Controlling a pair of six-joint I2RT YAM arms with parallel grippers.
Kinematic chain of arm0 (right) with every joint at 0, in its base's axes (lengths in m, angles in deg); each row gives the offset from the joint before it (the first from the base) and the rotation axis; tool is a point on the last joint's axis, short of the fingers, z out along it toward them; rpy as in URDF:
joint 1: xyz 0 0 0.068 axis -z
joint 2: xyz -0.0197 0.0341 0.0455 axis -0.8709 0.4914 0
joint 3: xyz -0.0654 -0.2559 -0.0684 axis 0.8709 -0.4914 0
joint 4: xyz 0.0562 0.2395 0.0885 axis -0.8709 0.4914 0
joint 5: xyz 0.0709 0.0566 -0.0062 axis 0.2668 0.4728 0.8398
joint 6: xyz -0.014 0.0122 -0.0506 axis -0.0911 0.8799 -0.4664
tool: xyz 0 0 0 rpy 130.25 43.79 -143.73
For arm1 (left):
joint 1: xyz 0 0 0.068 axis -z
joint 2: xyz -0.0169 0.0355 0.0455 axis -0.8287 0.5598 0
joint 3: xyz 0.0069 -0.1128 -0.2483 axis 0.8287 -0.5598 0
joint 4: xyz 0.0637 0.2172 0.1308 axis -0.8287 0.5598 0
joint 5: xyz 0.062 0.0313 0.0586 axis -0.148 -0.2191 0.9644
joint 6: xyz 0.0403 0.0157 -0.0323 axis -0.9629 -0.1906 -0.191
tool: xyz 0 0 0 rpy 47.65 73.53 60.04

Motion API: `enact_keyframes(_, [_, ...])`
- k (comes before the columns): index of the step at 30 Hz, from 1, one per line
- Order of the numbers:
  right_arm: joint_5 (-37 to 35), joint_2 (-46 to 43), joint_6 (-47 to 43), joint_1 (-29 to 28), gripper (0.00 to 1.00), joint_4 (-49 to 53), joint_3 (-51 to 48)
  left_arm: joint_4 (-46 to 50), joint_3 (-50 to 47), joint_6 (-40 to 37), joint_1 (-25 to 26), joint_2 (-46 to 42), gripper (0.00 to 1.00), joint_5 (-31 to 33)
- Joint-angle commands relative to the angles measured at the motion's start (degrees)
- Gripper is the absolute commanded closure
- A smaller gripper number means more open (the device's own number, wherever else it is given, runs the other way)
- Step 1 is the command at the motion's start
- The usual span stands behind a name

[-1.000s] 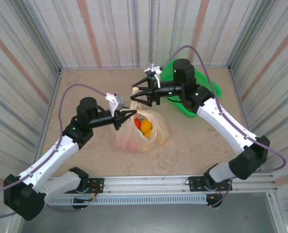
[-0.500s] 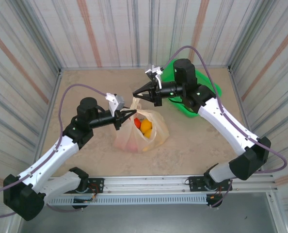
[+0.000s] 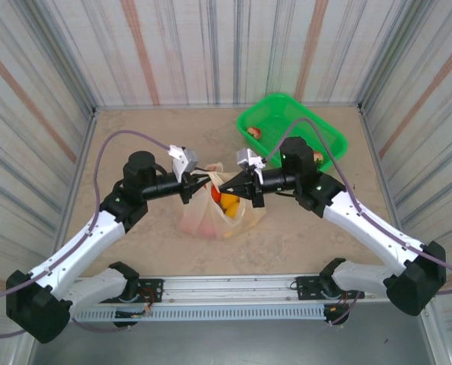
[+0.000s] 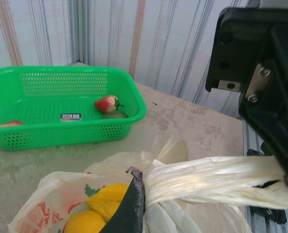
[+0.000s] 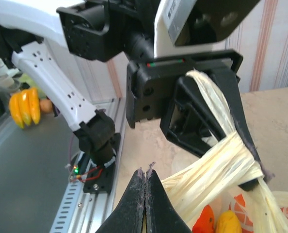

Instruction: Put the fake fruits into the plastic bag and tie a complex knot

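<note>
Mid-surface, my left tool [image 3: 198, 182] clamps the plastic bag's [image 3: 203, 219] twisted handle [image 4: 207, 177]. My right tool [image 3: 226, 185] is pinched closed beside it. I'd pull the handle taut before looping.

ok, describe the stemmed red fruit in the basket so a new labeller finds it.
In the left wrist view, find the green basket beyond the plastic bag. Toward its right end lies a red fruit with a dark stem, beside a dark green fruit; the other red fruit sits apart at the left, half hidden by the wall.
</note>
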Motion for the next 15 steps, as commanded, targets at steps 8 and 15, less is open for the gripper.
enact_keyframes(8, [-9.9,-0.4,-6.8,-1.2,1.0,-4.4,-3.5,0.7,1.3,1.7,-0.5,0.2,0.92,1.0])
enact_keyframes(15, [-9.9,-0.3,-6.6,-1.2,1.0,-6.0,-3.5,1.4,1.7,1.7,-0.5,-0.1,0.86,0.7])
